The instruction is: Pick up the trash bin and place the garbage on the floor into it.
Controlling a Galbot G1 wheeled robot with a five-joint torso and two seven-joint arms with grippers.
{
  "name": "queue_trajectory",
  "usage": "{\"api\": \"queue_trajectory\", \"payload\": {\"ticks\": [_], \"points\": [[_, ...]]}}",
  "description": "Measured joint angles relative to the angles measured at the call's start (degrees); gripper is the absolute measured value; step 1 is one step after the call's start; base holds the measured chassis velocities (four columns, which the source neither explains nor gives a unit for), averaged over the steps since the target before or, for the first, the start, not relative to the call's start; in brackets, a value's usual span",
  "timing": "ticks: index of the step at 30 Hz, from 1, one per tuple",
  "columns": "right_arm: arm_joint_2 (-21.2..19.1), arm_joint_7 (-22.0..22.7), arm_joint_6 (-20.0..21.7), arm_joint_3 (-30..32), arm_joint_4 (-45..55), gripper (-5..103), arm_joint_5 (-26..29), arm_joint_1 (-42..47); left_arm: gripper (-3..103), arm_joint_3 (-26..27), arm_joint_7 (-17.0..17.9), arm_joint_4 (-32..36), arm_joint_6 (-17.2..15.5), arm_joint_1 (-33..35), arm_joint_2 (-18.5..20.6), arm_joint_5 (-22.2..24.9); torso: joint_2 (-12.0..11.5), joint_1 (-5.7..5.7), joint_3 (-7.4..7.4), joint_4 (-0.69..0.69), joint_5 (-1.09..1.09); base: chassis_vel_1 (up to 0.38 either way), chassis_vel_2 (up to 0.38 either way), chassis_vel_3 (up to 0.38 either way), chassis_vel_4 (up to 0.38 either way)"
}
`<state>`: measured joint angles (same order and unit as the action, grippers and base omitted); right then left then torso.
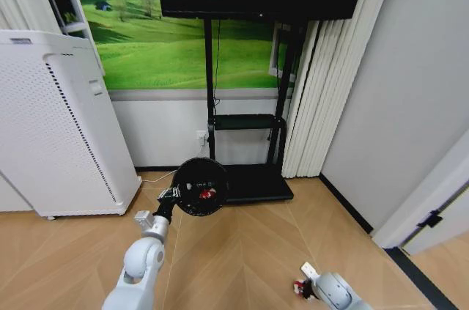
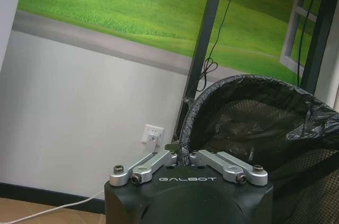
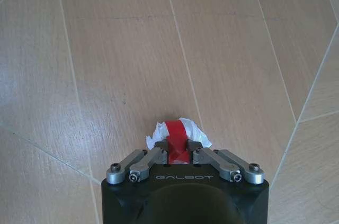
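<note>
The trash bin (image 1: 202, 187), a small black round mesh basket with a dark liner, hangs above the floor in front of the TV stand, its mouth tilted toward me. My left gripper (image 1: 170, 194) is shut on its rim, and the left wrist view shows that gripper (image 2: 183, 156) pinching the rim of the bin (image 2: 254, 128). A red and white piece of garbage (image 1: 207, 193) lies inside the bin. Low at the right, my right gripper (image 1: 302, 287) is shut on a red-and-white wrapper (image 3: 177, 138) just above the wooden floor.
A tall white cabinet unit (image 1: 58, 127) stands at the left. A black TV stand (image 1: 245, 178) with a screen is behind the bin, against a wall with a meadow picture. Pale curtains (image 1: 330, 75) and a grey wall close off the right. Wooden floor lies between the arms.
</note>
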<state>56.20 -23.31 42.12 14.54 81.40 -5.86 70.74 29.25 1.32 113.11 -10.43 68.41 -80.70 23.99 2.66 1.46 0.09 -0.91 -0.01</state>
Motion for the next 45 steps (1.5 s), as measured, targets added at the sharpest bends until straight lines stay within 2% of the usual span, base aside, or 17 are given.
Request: {"api": "queue_trajectory", "payload": {"ticks": [9, 17, 19, 20, 21, 22, 23, 25, 26, 28, 31, 32, 33, 36, 41, 45], "points": [[0.53, 1.57, 0.00, 0.72, 0.13, 15, 1.74, 0.44, 3, 0.05, 0.07, 0.19, -0.01, 0.23, -0.03, -0.15, 0.00, 0.00, 0.00, 0.00, 0.01, 0.000, 0.000, 0.000, 0.000], [1.43, 7.61, 0.01, 5.13, 1.52, 15, 10.61, -2.59, 3, 0.53, 0.02, -0.56, 0.08, 0.97, -0.17, -1.16, 0.00, 0.00, 0.00, 0.00, 0.02, 0.000, 0.000, 0.000, 0.000], [1.43, 7.61, 0.01, 5.13, 1.52, 15, 10.61, -2.59, 3, 0.53, 0.02, -0.56, 0.08, 0.97, -0.17, -1.16, 0.00, 0.00, 0.00, 0.00, 0.02, 0.000, 0.000, 0.000, 0.000], [1.56, 9.33, 0.01, 6.37, 1.78, 15, 13.05, -4.30, 3, 0.72, 0.09, -0.77, 0.11, 1.18, -0.24, -1.17, 0.00, 0.00, 0.00, 0.01, 0.00, 0.000, 0.000, 0.000, 0.000], [3.74, 15.53, -1.65, 9.77, 2.09, 15, 19.67, -7.56, 3, 1.04, 1.02, -1.40, 0.13, 1.63, -0.69, 0.02, 0.00, 0.00, 0.00, 0.00, 0.01, 0.000, 0.000, 0.000, 0.000], [5.24, 18.23, -2.45, 11.57, 2.58, 15, 22.56, -8.75, 3, 1.37, 1.13, -1.96, 0.12, 1.69, -0.80, 0.44, 0.00, 0.00, 0.00, 0.01, 0.01, 0.000, 0.000, 0.000, 0.000], [5.24, 18.23, -2.45, 11.57, 2.58, 15, 22.56, -8.75, 3, 1.37, 1.13, -1.96, 0.12, 1.69, -0.80, 0.44, 0.00, 0.00, 0.00, 0.01, 0.01, 0.000, 0.000, 0.000, 0.000], [7.15, 23.04, -4.39, 14.10, 3.64, 15, 28.17, -9.99, 3, 2.10, 1.24, -3.45, 0.11, 1.54, -0.82, 0.91, 0.00, 0.00, 0.00, 0.02, 0.00, 0.000, 0.000, 0.000, 0.000], [7.15, 23.04, -4.39, 14.10, 3.64, 15, 28.17, -9.99, 3, 2.10, 1.24, -3.45, 0.11, 1.54, -0.82, 0.91, 0.00, 0.00, 0.00, 0.02, 0.00, 0.000, 0.000, 0.000, 0.000], [8.74, 25.42, -6.50, 16.85, 5.54, 15, 31.89, -10.24, 3, 2.66, 1.23, -5.09, 0.12, 0.93, -0.94, 1.23, -0.01, 0.00, 0.00, 0.02, 0.02, 0.000, 0.000, 0.000, 0.000], [10.48, 25.91, -8.86, 20.18, 7.95, 15, 33.69, -10.18, 3, 3.01, 1.24, -7.35, 0.17, 0.12, -1.16, 1.22, 0.00, 0.00, 0.00, 0.00, -0.01, 0.000, 0.000, 0.000, 0.000], [11.31, 26.56, -10.93, 21.75, 9.87, 15, 35.24, -9.78, 3, 3.03, 1.23, -8.97, 0.21, -0.40, -1.25, 1.22, 0.00, 0.00, 0.00, 0.00, 0.00, 0.000, 0.000, 0.000, 0.000], [11.31, 26.56, -10.93, 21.75, 9.87, 15, 35.24, -9.78, 3, 3.03, 1.23, -8.97, 0.21, -0.40, -1.25, 1.22, 0.00, 0.00, 0.00, 0.00, 0.00, 0.000, 0.000, 0.000, 0.000], [11.47, 27.67, -17.08, 21.95, 14.33, 15, 38.16, -7.93, 3, 2.84, 1.24, -12.21, 0.33, -1.53, -1.59, 1.08, -0.01, 0.00, 0.01, -0.01, 0.00, 0.000, 0.000, 0.000, 0.000], [10.87, 24.97, -19.59, 21.43, 20.78, 15, 42.27, -5.72, 3, 1.92, 1.58, -14.62, 0.34, -2.26, -2.10, 1.03, 0.00, 0.00, 0.00, 0.01, 0.01, 0.000, 0.000, 0.000, 0.000], [9.33, 22.93, -20.58, 17.95, 26.05, 15, 44.91, -3.29, 3, -0.82, 1.81, -16.67, 0.35, -3.81, -2.82, 0.39, 0.00, 0.00, -0.01, 0.00, 0.01, 0.000, 0.000, 0.000, 0.000]]}}
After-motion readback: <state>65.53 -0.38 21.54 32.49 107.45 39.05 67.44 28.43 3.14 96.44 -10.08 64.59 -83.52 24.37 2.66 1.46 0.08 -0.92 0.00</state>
